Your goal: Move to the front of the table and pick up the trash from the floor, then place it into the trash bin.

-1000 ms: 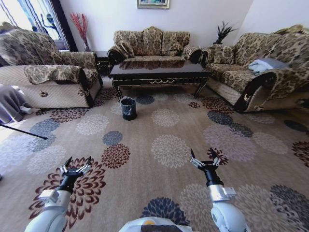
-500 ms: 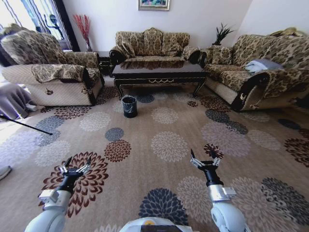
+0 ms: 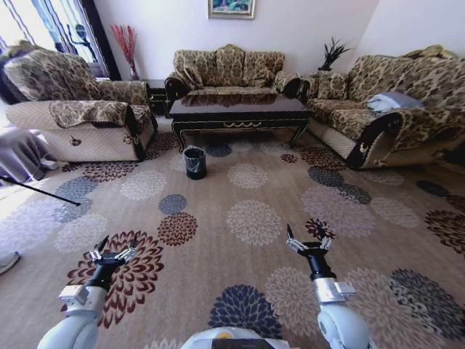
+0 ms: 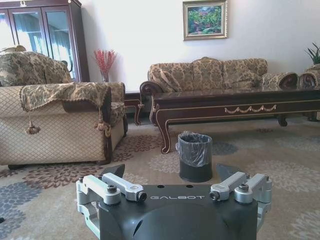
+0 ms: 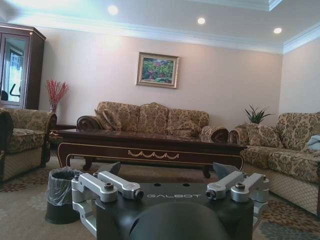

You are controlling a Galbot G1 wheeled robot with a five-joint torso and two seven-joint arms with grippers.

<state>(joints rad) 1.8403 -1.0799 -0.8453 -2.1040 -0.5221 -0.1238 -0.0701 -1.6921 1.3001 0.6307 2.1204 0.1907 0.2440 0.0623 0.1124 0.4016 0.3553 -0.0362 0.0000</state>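
Observation:
The dark glossy table [image 3: 236, 113] with gold trim stands far ahead, in front of the back sofa. Left of its front, the small black trash bin [image 3: 194, 161] sits on the flower-patterned floor [image 3: 251, 218]. I cannot make out the trash on the carpet. My left gripper [image 3: 112, 247] and right gripper [image 3: 305, 238] hover high over the carpet near me, both open and holding nothing. In the left wrist view the left gripper [image 4: 172, 171] faces the bin [image 4: 195, 156] and table [image 4: 235, 105]. In the right wrist view the right gripper [image 5: 167, 169] faces the table [image 5: 150, 145], with the bin [image 5: 62, 200] off to one side.
Patterned sofas ring the carpet: an armchair [image 3: 76, 116] on the left, a sofa [image 3: 229, 67] behind the table, another sofa [image 3: 392, 109] on the right. A dark thin rod [image 3: 36, 189] lies at the left edge. Open carpet stretches between me and the bin.
The whole head picture has shifted slightly and shows a little more of the room, so the camera moved. Both grippers keep the same open pose.

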